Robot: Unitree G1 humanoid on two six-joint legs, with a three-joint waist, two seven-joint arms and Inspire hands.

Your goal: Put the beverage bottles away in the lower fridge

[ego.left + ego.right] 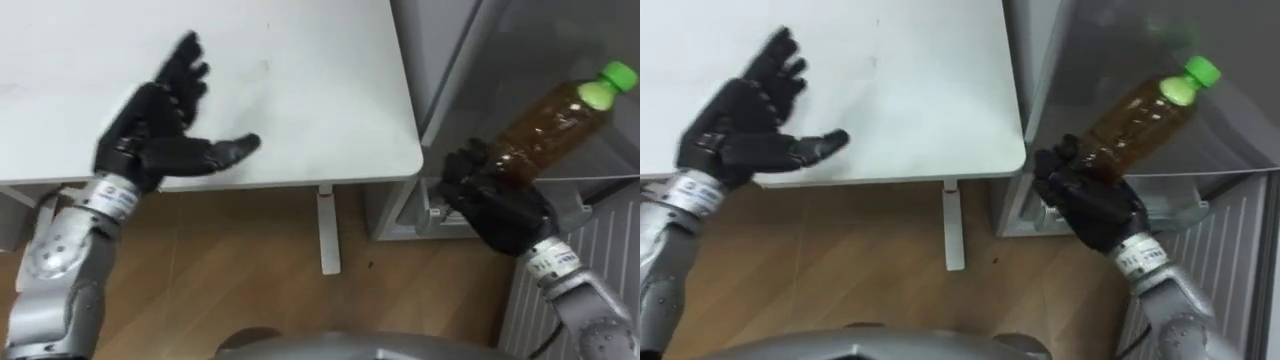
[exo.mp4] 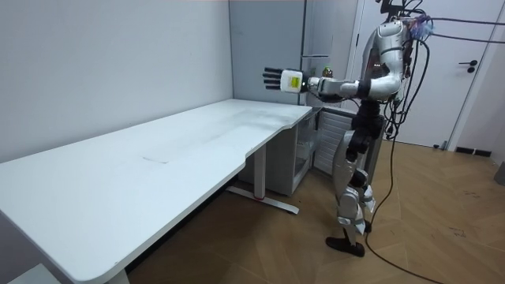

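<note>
Stood on a wooden floor [image 1: 250, 285] at the end of a long white table [image 2: 158, 170], next to a tall grey fridge [image 2: 319, 31]. Gripped a bottle [image 1: 548, 122] of brown drink in the right hand [image 1: 500, 208], fingers curled round its lower half and the green cap [image 1: 606, 84] tilted up and away toward the fridge. Held it in the air past the table's corner, against the grey fridge front, touching neither; probably grasped low so the neck could lead the way in. Held the left hand [image 1: 160, 120] out over the table's edge, fingers spread and relaxed, with nothing in it, likely just clear of the work. Judged to be mid-carry, the drink not yet put away. Would need lowering, since the lower compartment sat down near the table leg [image 1: 328, 230]. That compartment's door stood open.
</note>
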